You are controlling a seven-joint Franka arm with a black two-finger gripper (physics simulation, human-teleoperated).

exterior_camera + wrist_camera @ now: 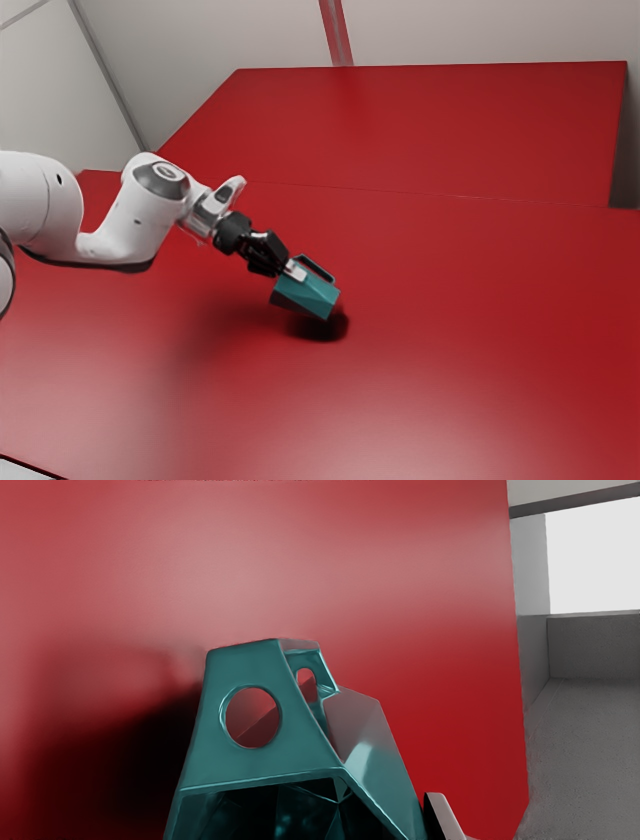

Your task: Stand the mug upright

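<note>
In the exterior view my gripper [293, 270] is shut on the teal angular mug [312, 296], which hangs tilted just over the red table. Its handle loop stands out on the upper side, and a dark shadow lies below it. Seen from the wrist, the mug [255, 670] has its hollow opening turned toward the camera and its holed handle beyond. One gripper finger [442, 816] lies against the mug's outer wall; the opposite finger is hidden behind the mug.
The red table [440, 330] spreads around the mug, with another red surface [430, 130] behind it and a pale wall [480, 30] at the back. A grey floor [585, 760] lies beyond the table's edge in the wrist view.
</note>
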